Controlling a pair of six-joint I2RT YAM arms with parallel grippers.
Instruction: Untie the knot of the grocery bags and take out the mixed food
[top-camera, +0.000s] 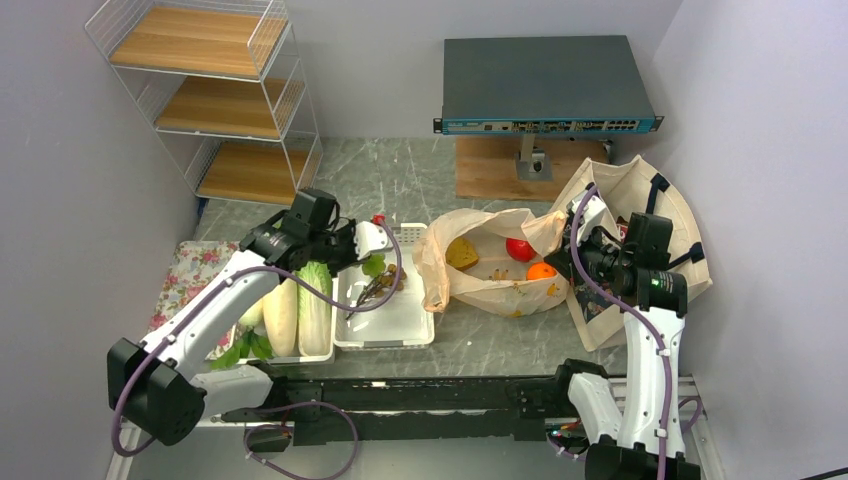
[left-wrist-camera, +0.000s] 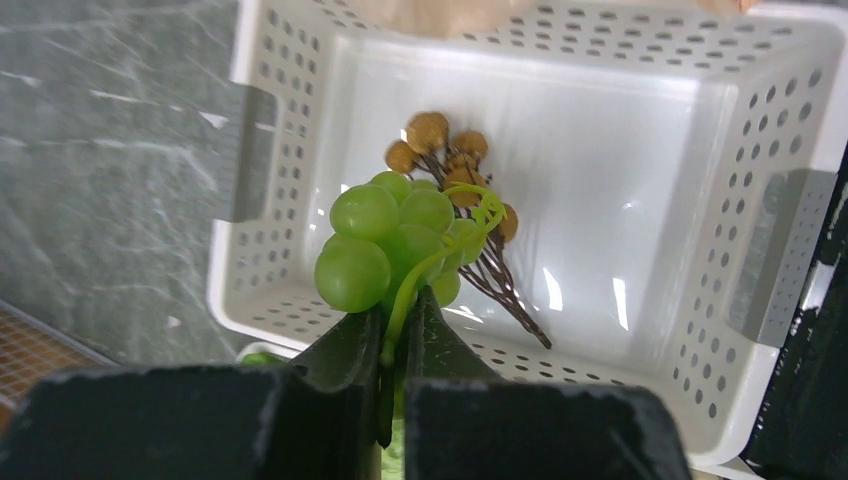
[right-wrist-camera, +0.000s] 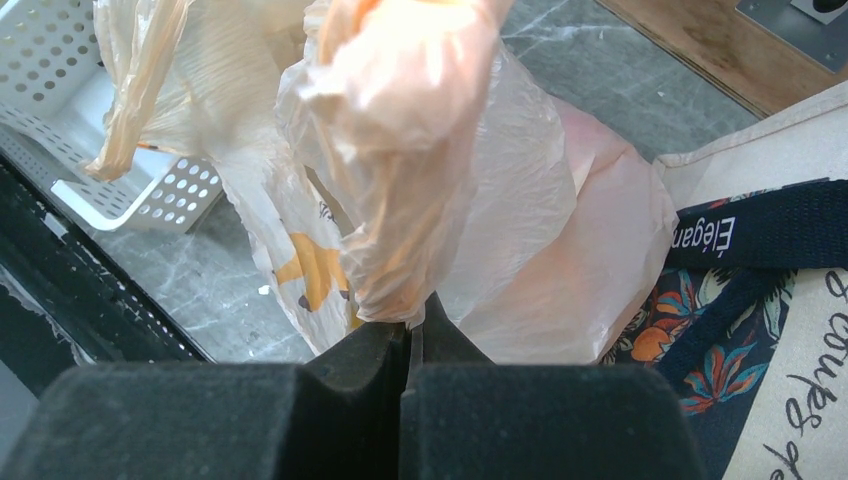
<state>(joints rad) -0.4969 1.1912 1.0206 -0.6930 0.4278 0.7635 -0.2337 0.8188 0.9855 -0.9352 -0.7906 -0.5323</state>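
Observation:
The peach-beige plastic bag (top-camera: 480, 285) lies with its mouth open; no knot shows. Inside are a red apple (top-camera: 519, 249), an orange (top-camera: 541, 271) and a bread slice (top-camera: 461, 253). My right gripper (top-camera: 570, 255) is shut on a bunched edge of the plastic bag (right-wrist-camera: 420, 130), its jaws (right-wrist-camera: 412, 325) pinching the film. The canvas tote (top-camera: 620, 190) stands to the right of it. My left gripper (left-wrist-camera: 400, 310) is shut on the stem of the green grapes (left-wrist-camera: 385, 240), held over the white basket (left-wrist-camera: 770, 140). A bunch of round brown fruit on thin stems lies in the basket.
A cabbage (top-camera: 314, 300) and white radishes (top-camera: 281, 310) lie in a second tray left of the basket. A floral cloth (top-camera: 195, 265) lies at far left. A wire shelf (top-camera: 215, 95) stands back left. A grey network switch (top-camera: 545, 85) stands over a wooden board (top-camera: 500, 170).

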